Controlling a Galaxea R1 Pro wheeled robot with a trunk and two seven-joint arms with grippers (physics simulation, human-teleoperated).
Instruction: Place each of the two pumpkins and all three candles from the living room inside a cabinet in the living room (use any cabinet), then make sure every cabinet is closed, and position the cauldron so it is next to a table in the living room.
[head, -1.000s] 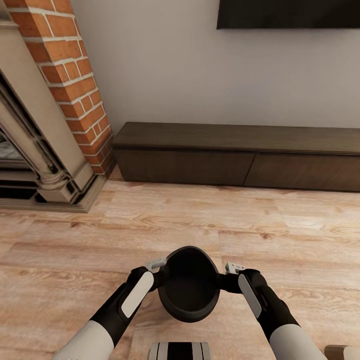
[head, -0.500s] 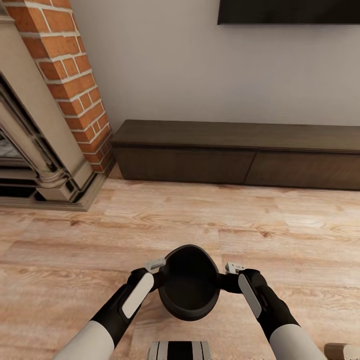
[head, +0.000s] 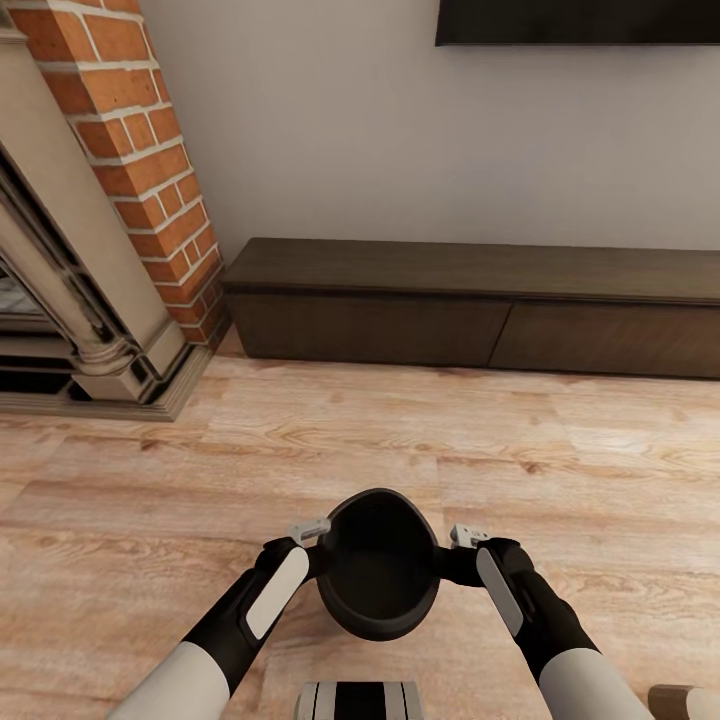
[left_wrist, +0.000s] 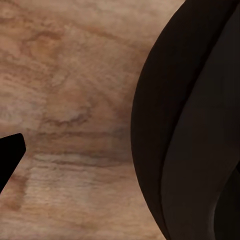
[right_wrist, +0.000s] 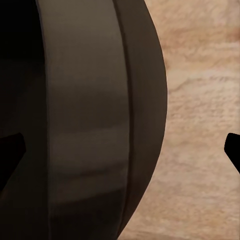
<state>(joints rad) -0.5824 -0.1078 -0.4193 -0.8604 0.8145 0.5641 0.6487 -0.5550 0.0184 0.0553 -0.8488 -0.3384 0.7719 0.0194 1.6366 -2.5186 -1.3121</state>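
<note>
The round-bellied matte-black cauldron (head: 378, 565) hangs pinched between the left gripper (head: 312, 545) and right gripper (head: 458, 550); both equally near, mouth upward.

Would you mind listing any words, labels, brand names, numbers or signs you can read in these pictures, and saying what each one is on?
There is no readable text in any view.
The cauldron, held between the left gripper and the right gripper, is plain black with no marking.
The cabinet has plain dark fronts, without labels.
The dark screen on the wall shows no logo or writing.
</note>
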